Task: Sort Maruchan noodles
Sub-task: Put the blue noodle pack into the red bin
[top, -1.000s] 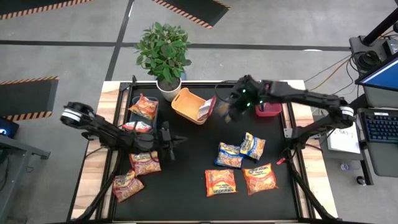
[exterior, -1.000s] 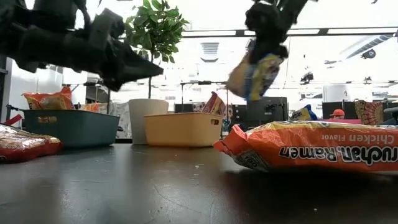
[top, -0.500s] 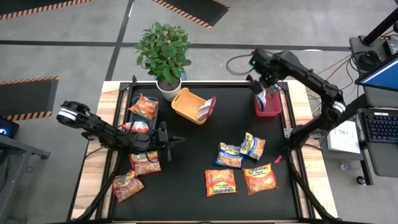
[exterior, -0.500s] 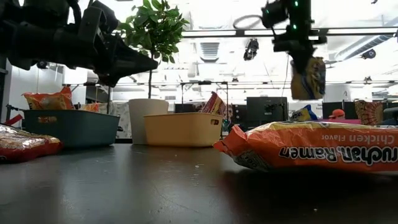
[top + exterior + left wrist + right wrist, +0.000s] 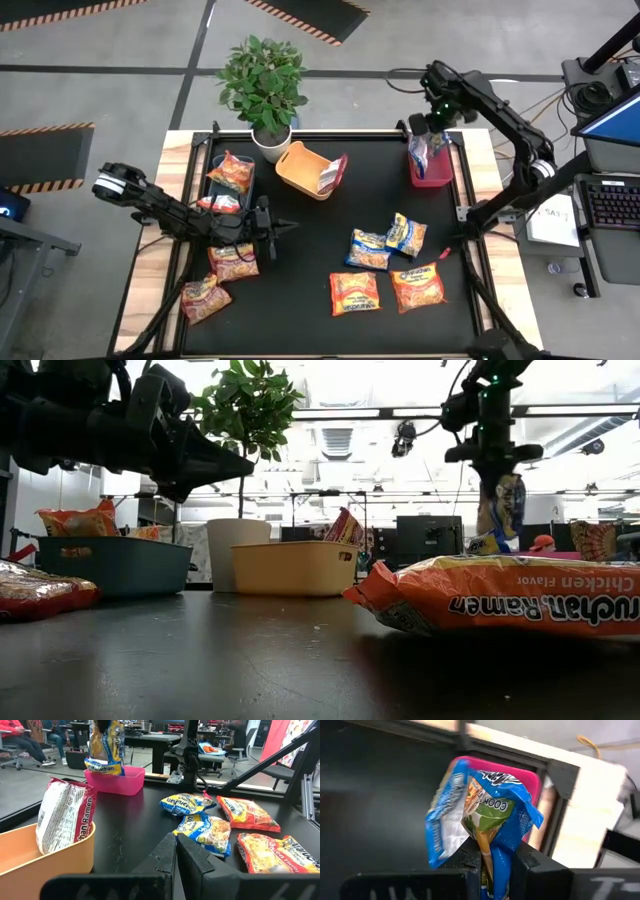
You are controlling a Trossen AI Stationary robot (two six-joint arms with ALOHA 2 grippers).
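Held packet: a blue-and-yellow noodle packet [image 5: 485, 815] hangs with its long axis upright, one short end pinched above and the other end dipping into the pink bin [image 5: 432, 172] right beneath.
Right gripper: the right gripper [image 5: 432, 128] is clamped on the packet's upper edge, over the table's far right corner.
Packet material: crinkly, glossy plastic, creased and folded where the fingers [image 5: 527, 862] bite it.
Pink bin: small, rectangular, smooth plastic, directly below this gripper.
Left gripper: the left gripper [image 5: 284, 226] has its fingers closed together on nothing, pointing level toward the middle of the table from the left side.
Loose packets: ahead of the left gripper lie two blue packets [image 5: 388, 242] and two orange packets [image 5: 386, 290], all flat on the mat, long axes variously angled; behind it, by its arm, two reddish packets [image 5: 217, 279].
Orange bin: the orange bin [image 5: 303, 168] is ahead of and beside the left gripper, with one pinkish packet [image 5: 65, 822] standing on end against its wall.
Teal bin: the dark teal bin [image 5: 115, 565] holds an orange packet, near the left arm.
Surface: black matte mat [image 5: 310, 240] on a pale wooden table edge.
Room: a potted plant [image 5: 263, 85] at the far edge; grey floor with striped hazard tape; desks and seated people beyond.
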